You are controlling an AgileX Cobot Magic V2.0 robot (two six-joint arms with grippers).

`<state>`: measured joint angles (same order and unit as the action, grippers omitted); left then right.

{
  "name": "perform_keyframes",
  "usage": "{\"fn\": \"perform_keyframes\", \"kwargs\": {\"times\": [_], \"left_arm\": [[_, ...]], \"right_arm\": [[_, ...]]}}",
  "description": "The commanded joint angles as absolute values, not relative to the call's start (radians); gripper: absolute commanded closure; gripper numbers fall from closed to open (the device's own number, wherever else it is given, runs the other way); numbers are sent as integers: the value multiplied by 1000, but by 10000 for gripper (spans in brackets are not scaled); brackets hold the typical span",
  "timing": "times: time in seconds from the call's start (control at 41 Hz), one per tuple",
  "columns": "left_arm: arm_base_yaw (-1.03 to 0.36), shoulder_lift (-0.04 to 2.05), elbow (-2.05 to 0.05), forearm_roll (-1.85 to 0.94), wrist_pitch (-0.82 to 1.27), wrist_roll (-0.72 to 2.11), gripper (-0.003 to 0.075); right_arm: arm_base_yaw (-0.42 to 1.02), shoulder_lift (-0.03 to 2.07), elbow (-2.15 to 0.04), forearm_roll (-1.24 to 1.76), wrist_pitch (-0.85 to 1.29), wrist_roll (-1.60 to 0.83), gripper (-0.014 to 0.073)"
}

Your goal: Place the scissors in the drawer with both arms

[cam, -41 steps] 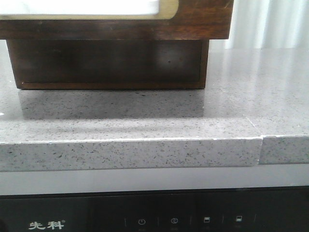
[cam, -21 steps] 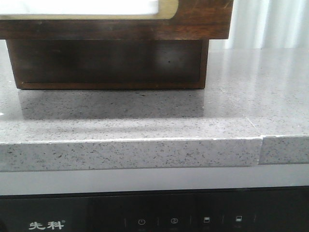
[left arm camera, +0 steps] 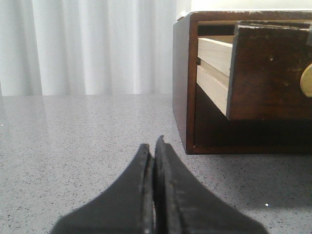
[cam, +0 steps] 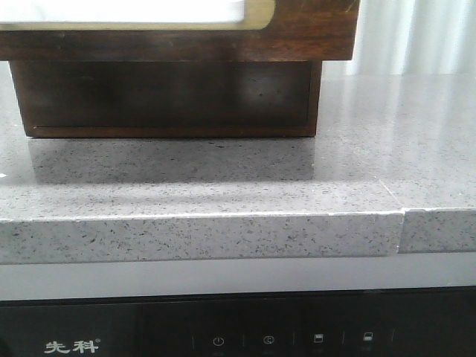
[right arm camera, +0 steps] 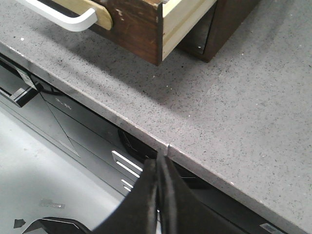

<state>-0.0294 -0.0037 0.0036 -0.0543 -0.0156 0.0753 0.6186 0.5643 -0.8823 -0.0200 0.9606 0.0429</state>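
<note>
The dark brown wooden drawer (left arm camera: 268, 73) with its white handle on a gold-coloured mount stands pulled open on the speckled grey worktop (cam: 223, 186), at two o'clock from the left hand (left arm camera: 153, 146). Both black tapered hands are pressed together and empty, the right hand (right arm camera: 159, 163) hanging off the worktop's edge. I cannot see the scissors anywhere.

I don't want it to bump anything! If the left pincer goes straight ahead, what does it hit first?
Probably nothing soon. The closed black left pincer points over bare grey speckled stone countertop toward the white curtain. The dark brown wooden cabinet with its pulled-out drawer sits off to one side, though depth is hard to judge.
</note>
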Motion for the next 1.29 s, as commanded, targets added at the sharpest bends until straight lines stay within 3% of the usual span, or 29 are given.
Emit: {"fn": "perform_keyframes", "kwargs": {"times": [0.0, 0.268, 0.414, 0.609, 0.755, 1.023, 1.267], "left_arm": [[-29, -21, 28, -62, -98, 74, 741], [-29, -21, 28, -62, -98, 74, 741], [-32, -21, 28, -62, -98, 74, 741], [-32, -21, 28, -62, -98, 74, 741], [-32, -21, 28, -62, -98, 74, 741], [-32, -21, 28, -62, -98, 74, 741], [-32, -21, 28, -62, -98, 74, 741]], "right_arm": [[612, 567, -905, -31, 892, 38, 662], [601, 543, -891, -35, 886, 36, 662], [419, 467, -769, -43, 738, 21, 662], [135, 248, -448, -43, 374, 21, 662], [32, 113, -236, -43, 196, 21, 662], [-1, -26, 20, -41, 0, 21, 662], [7, -29, 27, -15, -22, 21, 662]]}}
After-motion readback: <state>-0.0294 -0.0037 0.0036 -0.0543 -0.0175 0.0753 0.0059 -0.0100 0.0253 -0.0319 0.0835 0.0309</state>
